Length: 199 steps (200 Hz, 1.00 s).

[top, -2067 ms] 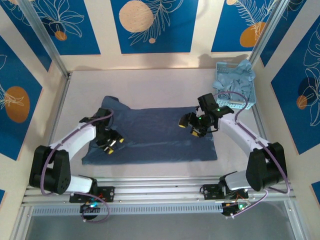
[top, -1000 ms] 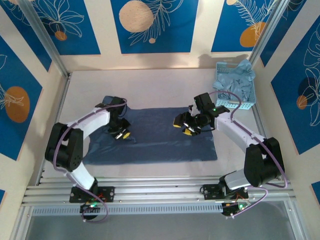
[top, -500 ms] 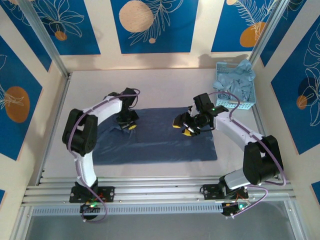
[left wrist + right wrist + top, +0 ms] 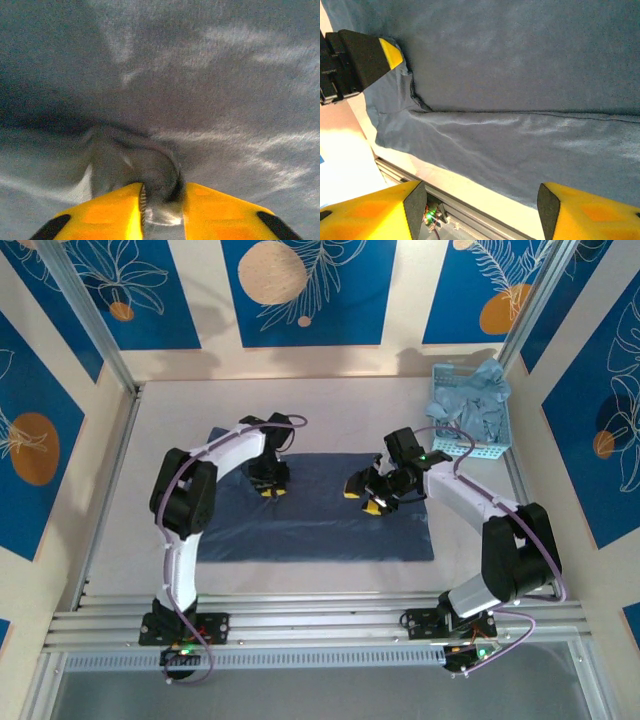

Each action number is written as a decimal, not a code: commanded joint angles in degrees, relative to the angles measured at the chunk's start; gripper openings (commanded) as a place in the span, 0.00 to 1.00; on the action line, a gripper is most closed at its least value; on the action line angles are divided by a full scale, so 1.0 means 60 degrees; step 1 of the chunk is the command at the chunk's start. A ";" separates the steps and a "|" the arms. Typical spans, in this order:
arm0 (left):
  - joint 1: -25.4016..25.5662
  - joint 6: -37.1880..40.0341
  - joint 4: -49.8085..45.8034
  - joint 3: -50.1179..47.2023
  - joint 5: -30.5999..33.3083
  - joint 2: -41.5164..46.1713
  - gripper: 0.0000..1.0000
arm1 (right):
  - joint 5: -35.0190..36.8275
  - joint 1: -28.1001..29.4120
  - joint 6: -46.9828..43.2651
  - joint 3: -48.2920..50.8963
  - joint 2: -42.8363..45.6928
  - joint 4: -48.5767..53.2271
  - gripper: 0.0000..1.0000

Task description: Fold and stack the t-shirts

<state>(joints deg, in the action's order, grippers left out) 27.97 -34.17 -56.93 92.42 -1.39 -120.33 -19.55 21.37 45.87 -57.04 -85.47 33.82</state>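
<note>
The dark t-shirt (image 4: 320, 528), flat on the worktop (image 4: 330, 410), has had its left edge dragged inward by the left gripper (image 4: 270, 488), clenched on a pinch of cloth, while the right gripper (image 4: 362, 497) hovers released above it: the first fold seems underway.

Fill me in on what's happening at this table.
Two robot arms are working on a dark slate-blue t-shirt spread flat on the table. The left gripper is shut on a pinch of the cloth, left of the shirt's middle. The right gripper hangs open over the right half, holding nothing. Paler shirts sit bunched in the basket at the far right corner, not yet folded.
</note>
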 commanded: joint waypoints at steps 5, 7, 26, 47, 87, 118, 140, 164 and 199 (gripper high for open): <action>0.0358 0.0969 -0.0031 0.0075 0.1425 0.0955 0.45 | -0.0324 0.0039 0.0076 -0.0250 -0.0128 0.0046 0.63; 0.0369 0.0987 0.0073 0.0020 0.1482 0.1083 0.46 | -0.0329 0.0031 0.0076 -0.0250 -0.0126 0.0046 0.63; 0.0365 0.1111 0.1132 -0.0766 0.1863 0.2335 0.52 | -0.0318 0.0043 0.0060 -0.0251 -0.0167 0.0054 0.63; 0.0055 0.0619 0.0886 -0.1125 0.2189 0.2842 0.56 | -0.0301 0.0058 0.0043 -0.0250 -0.0212 0.0033 0.62; -0.1491 -0.1096 0.1187 -0.3020 0.0624 0.3499 0.39 | 0.0179 -0.0054 0.0024 -0.0406 -0.0466 0.0166 0.49; -0.2689 -0.2043 0.1433 -0.4269 -0.0191 0.3739 0.27 | 0.1135 -0.0501 0.0164 -0.0587 -0.0953 0.1029 0.42; -0.3196 -0.2305 0.1367 -0.4741 -0.0171 0.3512 0.25 | 0.1371 -0.0777 0.0170 -0.0674 -0.1613 0.1194 0.41; -0.3656 -0.2503 0.1321 -0.5280 0.0396 0.3289 0.25 | 0.1645 -0.0716 -0.0048 -0.1268 -0.2569 0.1332 0.41; -0.4395 -0.2486 0.0851 -0.5824 0.1327 0.3240 0.25 | 0.1672 -0.0496 -0.0050 -0.2269 -0.3818 0.2057 0.42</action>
<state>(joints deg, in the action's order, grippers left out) 4.84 -47.72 -49.23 60.07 1.54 -100.33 -9.87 17.23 46.19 -66.63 -105.12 41.41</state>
